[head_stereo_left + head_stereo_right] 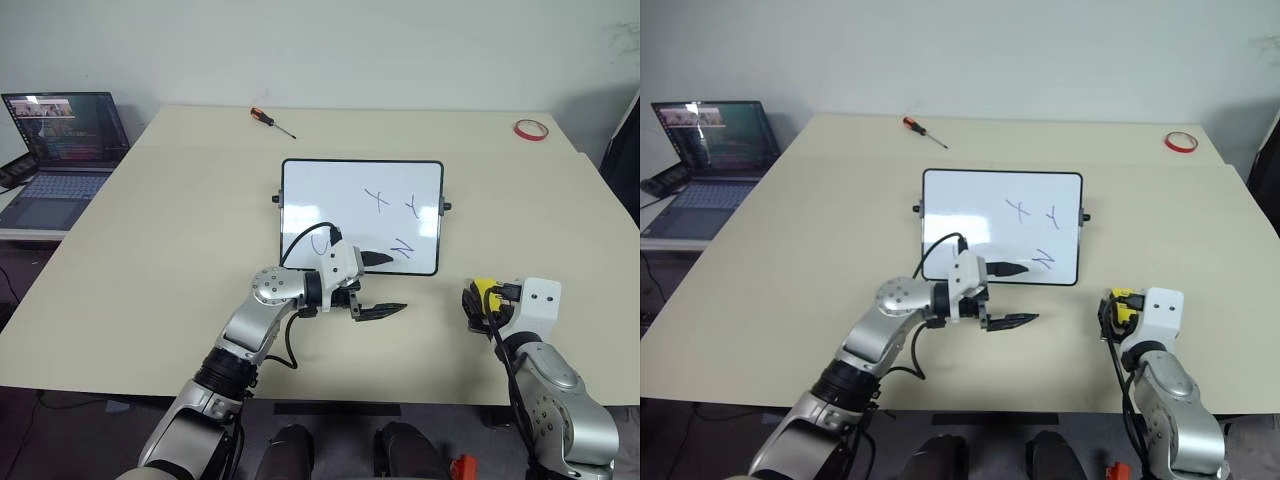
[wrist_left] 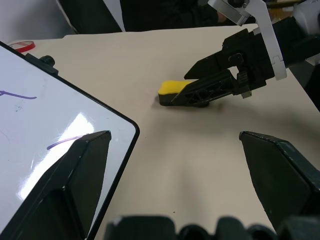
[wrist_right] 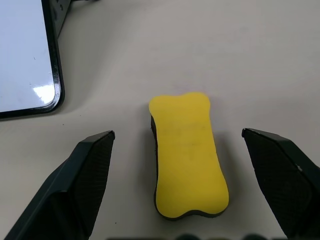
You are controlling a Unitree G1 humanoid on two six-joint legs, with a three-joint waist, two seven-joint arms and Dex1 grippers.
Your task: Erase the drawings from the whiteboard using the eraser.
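Currently the eraser (image 3: 187, 155) is seen lying flat on the tabletop (image 1: 150, 260), yellow face up and dark underside down, directly between the two spread fingers of the right claw (image 3: 186, 190). That claw is held wide open and empty, with one finger on each long side of the block and neither touching it; the placement is judged to be a line-up for a pinch across the narrow width, which would leave the dark wiping face free underneath.

The whiteboard (image 1: 300, 190) stands propped up just beyond the left claw (image 1: 378, 287) and off to the left of the right claw, its near corner close to the eraser but apart from it. The drawings (image 1: 400, 215) are still on it, several thin blue marks gathered toward the side nearer the right claw.

The left claw is also held open and empty, pointed across toward the right claw, with one finger raised over the board's near edge and the other over bare tabletop. It is judged to be parked there so the board can be steadied once wiping begins, though no contact with the frame can be confirmed.

Erasing is judged not yet begun; the grasp is the step in hand.
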